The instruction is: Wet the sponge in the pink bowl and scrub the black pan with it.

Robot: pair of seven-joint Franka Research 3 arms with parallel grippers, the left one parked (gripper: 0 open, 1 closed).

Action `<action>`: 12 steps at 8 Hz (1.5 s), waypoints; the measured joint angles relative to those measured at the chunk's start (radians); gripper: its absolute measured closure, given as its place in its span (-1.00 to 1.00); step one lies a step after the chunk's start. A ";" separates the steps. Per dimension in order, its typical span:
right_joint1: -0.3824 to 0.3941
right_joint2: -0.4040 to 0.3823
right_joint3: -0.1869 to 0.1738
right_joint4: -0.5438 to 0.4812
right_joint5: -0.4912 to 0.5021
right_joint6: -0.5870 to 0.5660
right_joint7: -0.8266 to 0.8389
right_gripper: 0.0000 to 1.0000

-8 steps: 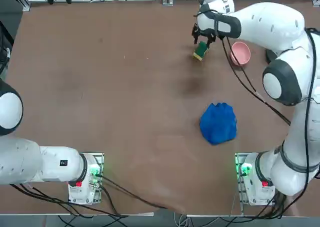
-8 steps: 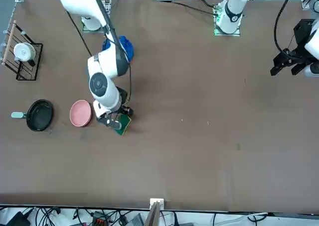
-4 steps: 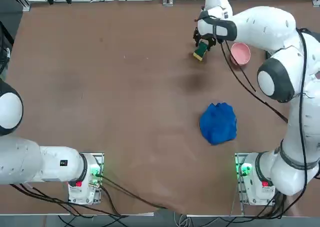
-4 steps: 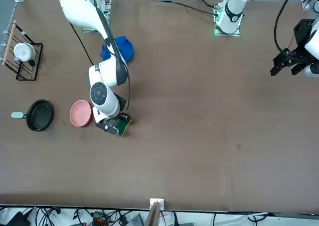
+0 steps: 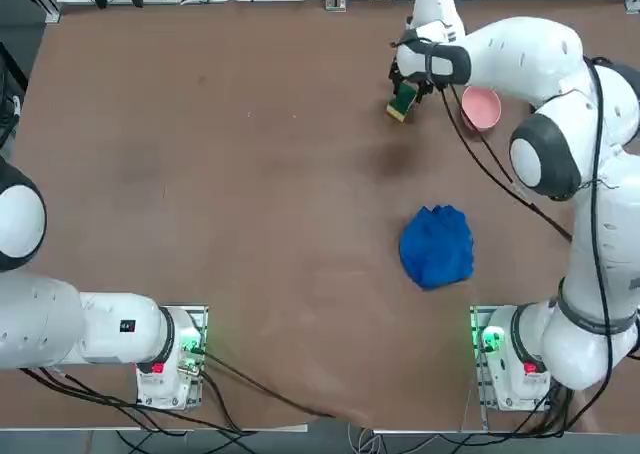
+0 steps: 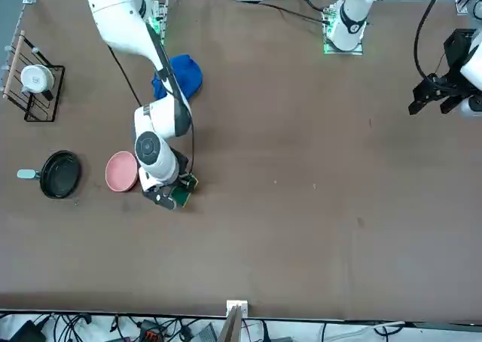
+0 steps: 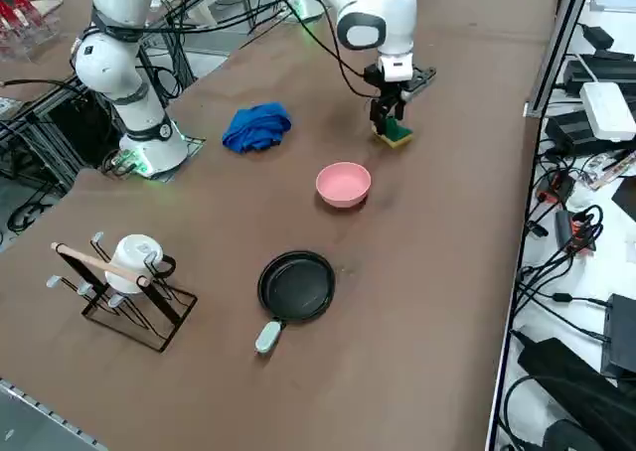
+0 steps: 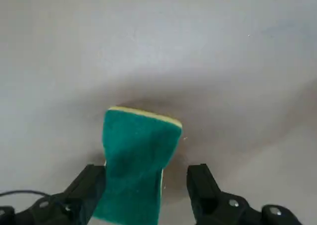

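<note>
We are at the pick-up: our right gripper [image 8: 148,185] is down over the sponge [image 8: 138,160], green face up with the yellow layer showing at its far edge, and the fingers [image 8: 89,185] stand wide apart on either side of it, not yet clamped. The sponge lies flat on the worktop [image 5: 250,174], just beside the pink bowl [image 5: 481,106], and the black pan [image 6: 60,174] sits on the bowl's far side from it, with its grey handle pointing away.

To do this step well, we judge that the fingers should sink until their tips are near the worktop, so they catch the sponge low on its sides rather than skimming the soft top. In the wrist view one finger sits closer to the sponge than the other, so we want to centre the gripper first, or closing may push the block sideways. The sponge looks soft, so we close gently and firmly enough to hold without folding it. Then we lift straight up before we swing toward the bowl. The blue cloth [image 5: 437,246] lies well apart and need not concern us.
</note>
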 joint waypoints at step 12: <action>0.005 0.033 0.003 0.005 0.001 0.035 0.004 0.74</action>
